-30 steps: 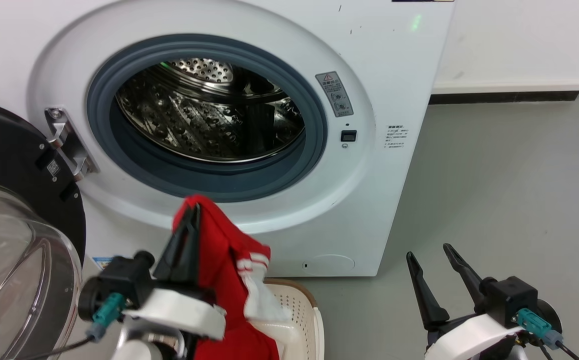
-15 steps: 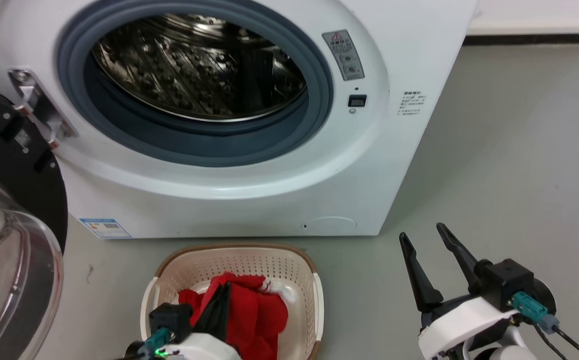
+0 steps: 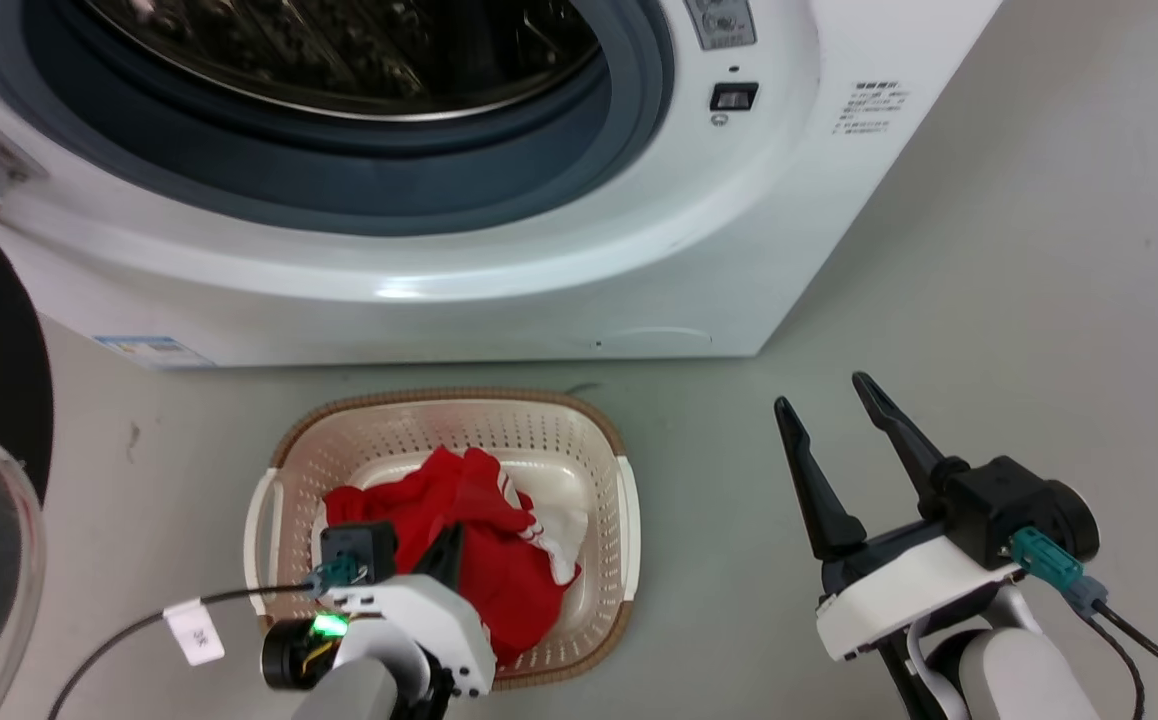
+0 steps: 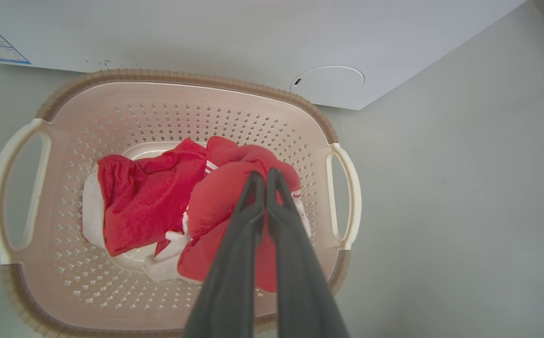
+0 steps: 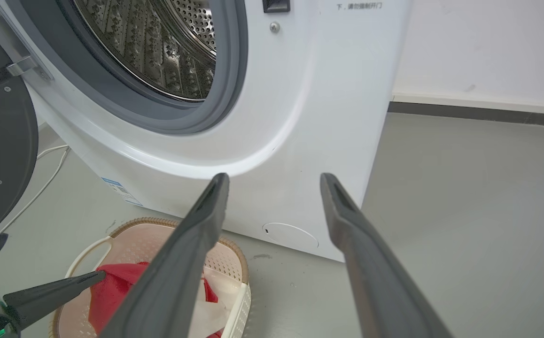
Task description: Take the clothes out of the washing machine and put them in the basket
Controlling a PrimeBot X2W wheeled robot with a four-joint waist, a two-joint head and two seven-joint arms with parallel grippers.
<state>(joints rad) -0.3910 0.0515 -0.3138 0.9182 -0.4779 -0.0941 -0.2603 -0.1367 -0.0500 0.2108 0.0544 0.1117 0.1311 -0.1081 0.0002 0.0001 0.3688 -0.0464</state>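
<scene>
Grey floor (image 3: 939, 300) bears the basket (image 3: 499, 435) of crumpled red clothes (image 3: 479, 520).

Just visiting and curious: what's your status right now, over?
Left gripper shut on clothes, down in basket. Right gripper open, empty. Nothing in the way.

clothes (image 3: 499, 575) lowered, now inside basket (image 3: 499, 436)

You've got the soft bright red clothes (image 4: 150, 202), white striped trim showing, heaped inside the small cream perforated plastic basket (image 4: 182, 77) with the brown rim. It sits upright just in front of the big white front-loading washing machine (image 3: 539, 270), which stands open.
</scene>
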